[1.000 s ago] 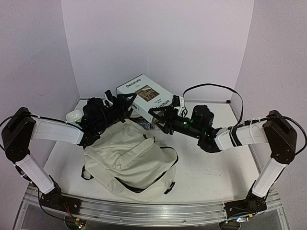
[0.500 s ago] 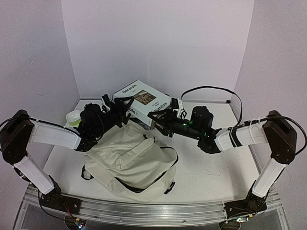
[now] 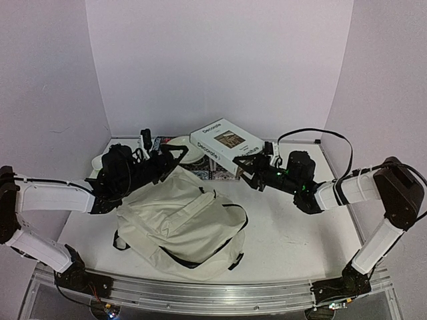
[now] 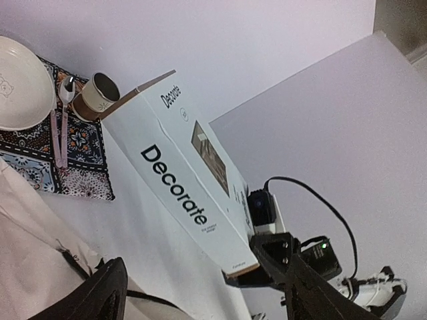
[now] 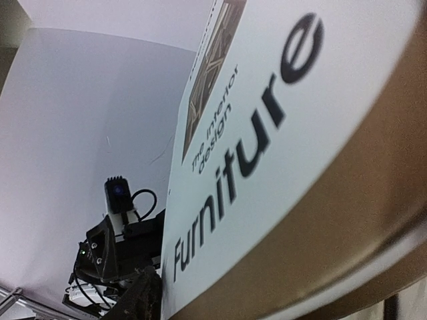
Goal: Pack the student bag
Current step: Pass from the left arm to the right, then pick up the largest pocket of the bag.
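Top view, with both wrist views. One student bag, one book titled "Decorate", one patterned mat carrying one plate and one cup, plus pink-handled cutlery whose count cannot be told. Two hands are in view.

The student bag lies slumped on the desk, centre toward 6 o'clock. It is cream fabric, creased and flattened, with black straps trailing at its 3 and 9 o'clock sides.

The left hand sits at the bag's 12 o'clock edge, fingers spread wide with nothing between them.

The right hand clamps the book by its 4 o'clock corner. The book is tilted clear of the desk, at 1 o'clock from the bag.
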### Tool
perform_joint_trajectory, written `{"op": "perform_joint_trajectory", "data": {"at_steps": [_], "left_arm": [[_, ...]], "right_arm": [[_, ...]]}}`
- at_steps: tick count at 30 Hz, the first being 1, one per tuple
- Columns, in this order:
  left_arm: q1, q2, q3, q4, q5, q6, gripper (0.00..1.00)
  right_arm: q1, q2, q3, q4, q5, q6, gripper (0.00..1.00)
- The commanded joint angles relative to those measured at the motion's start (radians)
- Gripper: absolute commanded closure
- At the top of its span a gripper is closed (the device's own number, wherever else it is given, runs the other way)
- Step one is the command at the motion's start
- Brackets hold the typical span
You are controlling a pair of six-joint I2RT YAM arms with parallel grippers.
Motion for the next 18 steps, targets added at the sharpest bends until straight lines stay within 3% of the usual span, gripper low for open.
{"op": "perform_joint_trajectory", "data": {"at_steps": [1, 9, 18], "left_arm": [[-0.06, -0.051, 0.074, -0.265, 0.007, 0.229, 0.17], [-0.236, 0.002, 0.256, -0.674, -0.148, 0.425, 0.17], [-0.432, 0.17, 0.428, -0.909, -0.256, 0.484, 0.18]], "right_arm": [[-0.038, -0.077, -0.03, 0.245, -0.02, -0.008, 0.56], [-0.066, -0.101, -0.08, 0.237, -0.033, -0.012, 0.55], [-0.082, -0.131, -0.118, 0.212, -0.038, -0.022, 0.55]]}}
